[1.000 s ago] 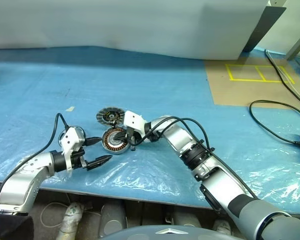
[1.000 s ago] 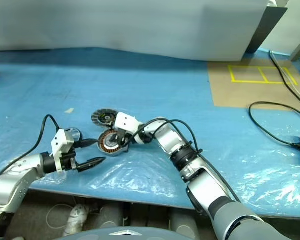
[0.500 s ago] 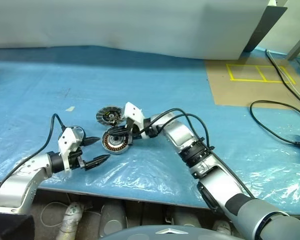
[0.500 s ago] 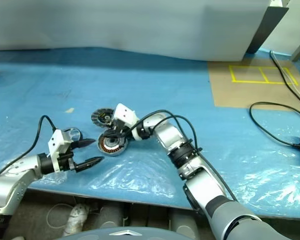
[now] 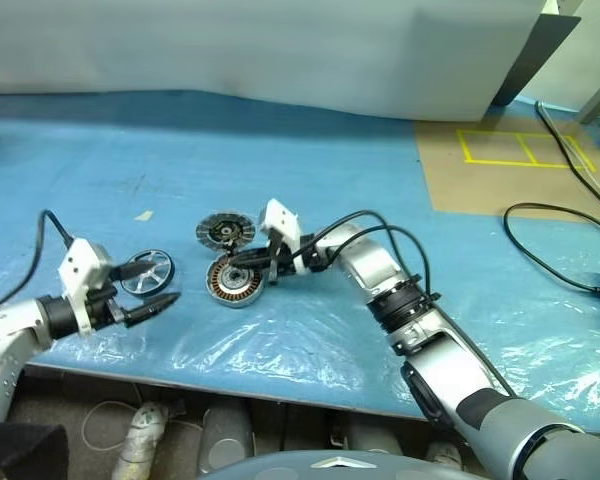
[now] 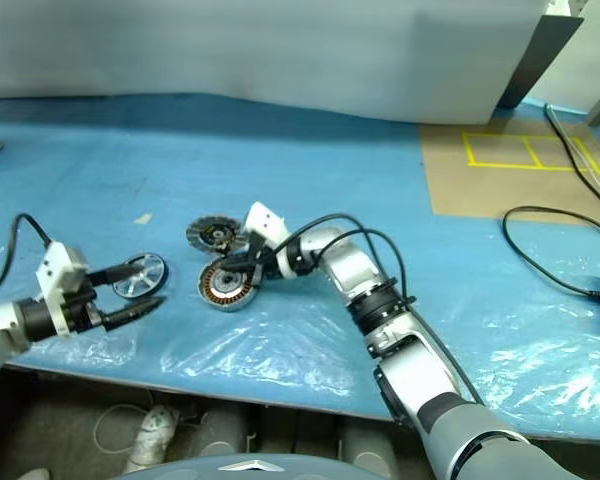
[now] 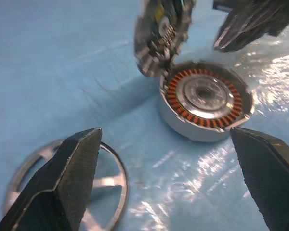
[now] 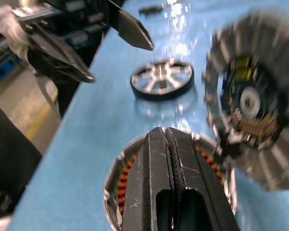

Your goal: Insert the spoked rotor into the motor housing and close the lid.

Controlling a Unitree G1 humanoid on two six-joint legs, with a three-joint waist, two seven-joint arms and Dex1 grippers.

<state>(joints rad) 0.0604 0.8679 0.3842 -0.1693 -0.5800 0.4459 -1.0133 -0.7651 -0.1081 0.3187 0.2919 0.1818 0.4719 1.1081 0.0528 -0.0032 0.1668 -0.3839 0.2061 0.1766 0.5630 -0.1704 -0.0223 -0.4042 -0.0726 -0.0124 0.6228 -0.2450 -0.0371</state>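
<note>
Left fingers (image 5: 145,283) wide beside spoked rotor (image 5: 146,272), right fingers (image 5: 242,273) closed empty over motor housing (image 5: 234,282)

Your robot has silver-grey arms, black cables looping to white wrist boxes, and black tapered fingers (image 7: 62,187) with ribbed inner faces.

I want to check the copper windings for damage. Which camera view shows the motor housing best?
The left wrist view: the motor housing sits close, unblocked, its whole copper ring visible. In the right wrist view the shut right gripper covers its middle. The head views show it small, beside that gripper.
</note>
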